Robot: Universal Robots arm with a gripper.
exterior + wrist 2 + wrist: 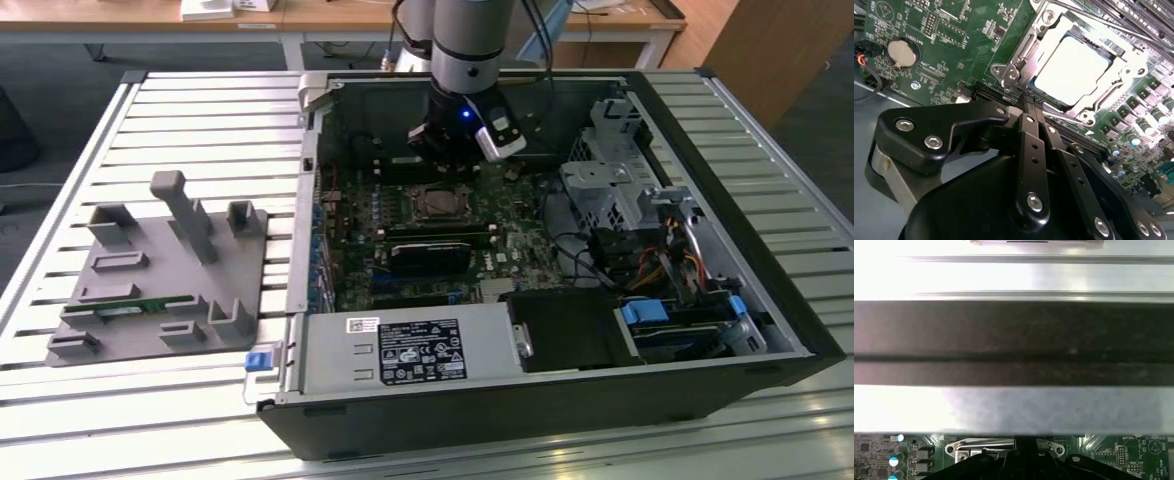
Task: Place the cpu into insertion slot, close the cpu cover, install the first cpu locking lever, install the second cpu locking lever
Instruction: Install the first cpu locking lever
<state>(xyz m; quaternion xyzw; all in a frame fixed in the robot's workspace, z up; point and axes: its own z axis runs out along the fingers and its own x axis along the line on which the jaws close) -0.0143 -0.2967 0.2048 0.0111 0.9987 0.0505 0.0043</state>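
Observation:
The cpu (1070, 70) lies flat in the insertion slot (438, 203) on the green board, its silvery top showing. The cpu cover (1021, 55), a silver frame, lies down around it. A thin metal lever rod (1104, 22) runs along one side of the socket. My gripper (1030, 98) hangs just beside the socket's edge with its two black fingers pressed together and nothing between them. In the exterior view the gripper (447, 160) is just behind the socket, inside the open computer case. In the first wrist view the cover's edge (1004, 446) shows beyond the gripper's dark body.
A black card (427, 255) sits in front of the socket, and the power supply (407, 350) in front of that. The drive cage (607, 185) and cables fill the case on the exterior view's right. A grey fixture tray (160, 270) stands outside it. A coin battery (903, 52) sits on the board.

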